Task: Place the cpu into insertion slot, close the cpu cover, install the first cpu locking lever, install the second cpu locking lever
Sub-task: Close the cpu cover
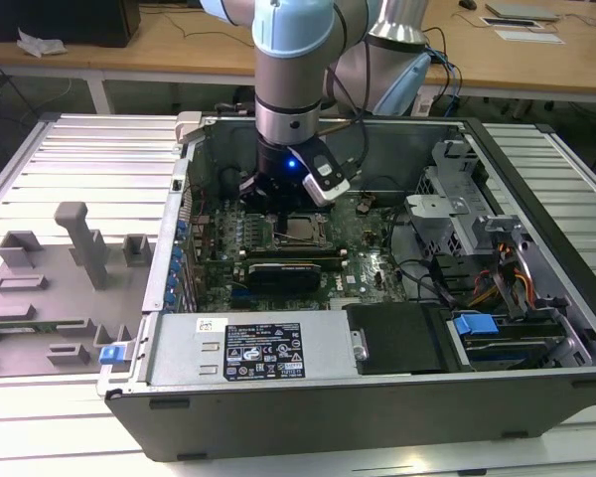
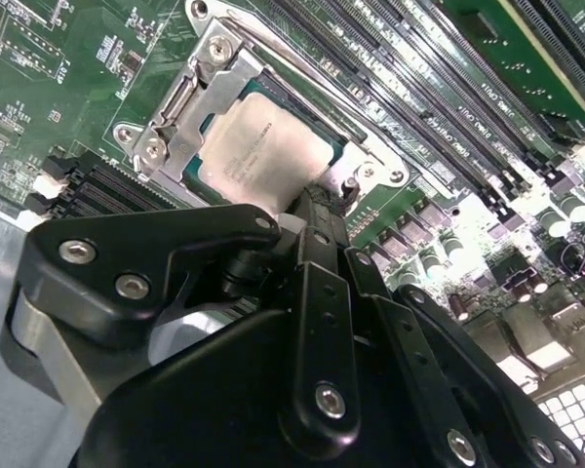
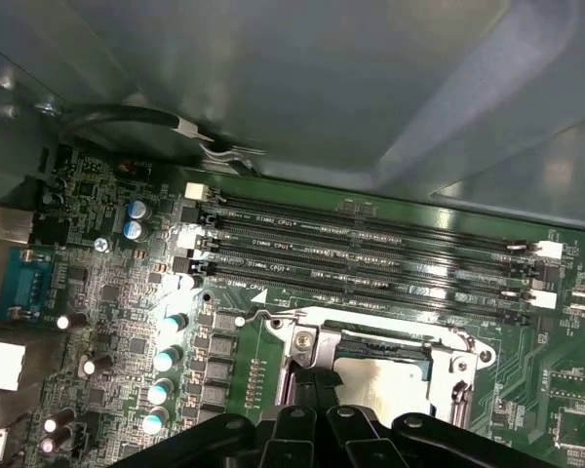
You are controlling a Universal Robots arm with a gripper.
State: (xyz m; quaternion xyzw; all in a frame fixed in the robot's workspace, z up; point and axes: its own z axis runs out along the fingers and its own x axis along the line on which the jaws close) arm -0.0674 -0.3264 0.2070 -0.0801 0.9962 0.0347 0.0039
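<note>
The exterior view looks steeply down from outside the open computer case (image 1: 377, 412), set well back. The arm (image 1: 293, 89) is at the upper centre of its frame and the insertion slot (image 1: 303, 231) near the middle. Both wrist views ride very close above the motherboard (image 2: 39, 88) (image 3: 107, 292), looking past the gripper (image 2: 317, 207) (image 3: 315, 382) from different angles. They share the cpu (image 2: 263, 146) (image 3: 380, 375) and the memory slots (image 2: 439, 88) (image 3: 370, 258). The first wrist view also faces the case wall (image 3: 322, 88) beyond.

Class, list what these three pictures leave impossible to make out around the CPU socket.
Second wrist view: one edge of the cpu cover, hidden behind the end effector.
First wrist view: part of the insertion slot, hidden behind the end effector.
Exterior view: whether the cpu lies flat, too small to tell.
</note>
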